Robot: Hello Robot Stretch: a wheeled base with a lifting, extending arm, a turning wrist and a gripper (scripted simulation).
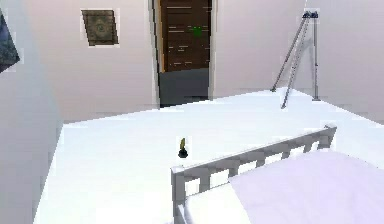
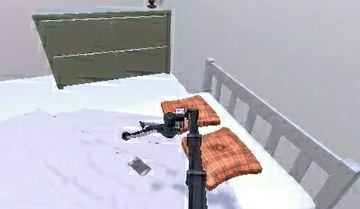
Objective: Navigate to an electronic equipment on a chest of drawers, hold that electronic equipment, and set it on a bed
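Observation:
A grey-green chest of drawers stands against the far wall, with a small dark thing on its top right corner. The bed, under pale bedding, spreads across the arm side view's lower half. A small flat grey object lies on the bedding. The arm rises from the bottom edge, and my gripper reaches left above the bedding, a little beyond that flat object. I cannot tell whether it holds anything. The bed's white rail and pale cover also show at the forward view's lower right.
Two orange pillows lie by the white slatted headboard. A small dark item stands on the floor near the bed rail. Ahead are an open doorway with a brown door, a framed picture and a tripod.

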